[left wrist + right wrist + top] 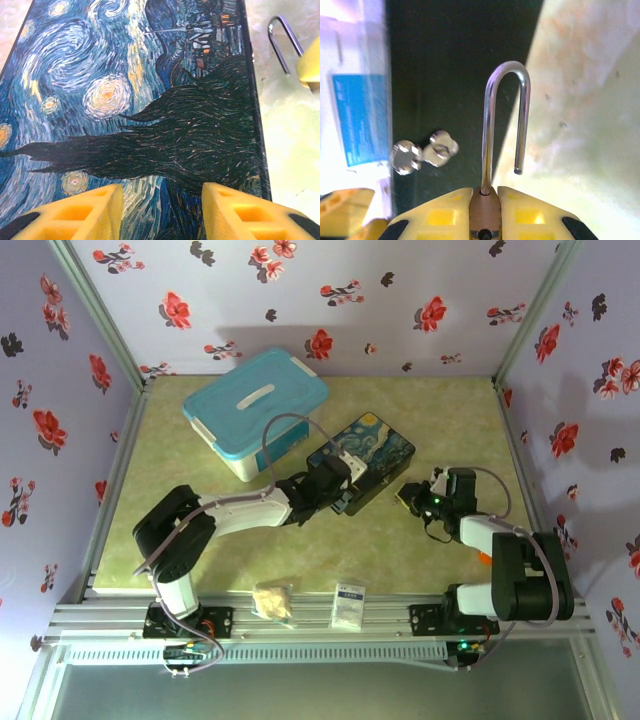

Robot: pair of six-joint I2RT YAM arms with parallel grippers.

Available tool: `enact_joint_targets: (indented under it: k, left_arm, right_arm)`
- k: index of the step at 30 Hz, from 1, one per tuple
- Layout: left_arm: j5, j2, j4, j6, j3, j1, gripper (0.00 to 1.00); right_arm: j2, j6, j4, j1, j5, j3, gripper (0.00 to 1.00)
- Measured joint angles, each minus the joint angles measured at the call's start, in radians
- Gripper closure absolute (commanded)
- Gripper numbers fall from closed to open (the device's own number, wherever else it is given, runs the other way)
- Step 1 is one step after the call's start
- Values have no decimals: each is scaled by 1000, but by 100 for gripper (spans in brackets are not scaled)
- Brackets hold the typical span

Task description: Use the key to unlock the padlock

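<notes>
- Right wrist cam: the padlock [485, 212] sits clamped btw. the two yellow fingers [440, 217] of the right gripper [485, 194]. Only a narrow strip of its brass body shows.
- Its silver shackle [506, 70] stands up away from the fingertips. One leg goes into the body; the other leg ends free, out of the body.
- Left of the shackle, two shiny round bits [440, 147] lie touching each other in front of a dark surface. Perhaps they are heads of the key, but the blur is too strong to be sure.
- Further left is a white thing w/ a blue label [357, 120], also blurred. Right of the shackle is the pale green-beige table top [590, 100].
- Top cam: the right gripper is low over the table, just beside the near right side of the painted dark-blue box [375, 445], and points toward it.
- Left wrist cam: the left gripper [162, 189] hangs over the box lid [125, 100], w/ its yellow fingers [95, 210] wide apart and nothing held btw. them.
- Same cam, upper right: past the lid's edge the shackle shows again over the table, w/ a yellow finger of the other gripper just beside it.
- Top cam: the left gripper is at the near left corner of the box.
- Around: a white bin w/ a teal lid [255, 400] stands near the box, behind and to its left.
- A white rectangular packet [348, 607] and a crumpled beige lump [272, 600] lie at the near edge btw. the arm bases, well apart from the padlock.
</notes>
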Motion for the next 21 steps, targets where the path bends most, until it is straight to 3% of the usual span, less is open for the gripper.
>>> enact_joint_targets:
  k: [9,21]
  left_arm:
    - [-31,-43,-97,-47,-3,59,52]
    - [-56,-83,-113,-54,-40,92,47]
  right_arm:
    - [19,-97,-224,22,-26,8,96]
    - [-46,-181,-441,15,85,27,88]
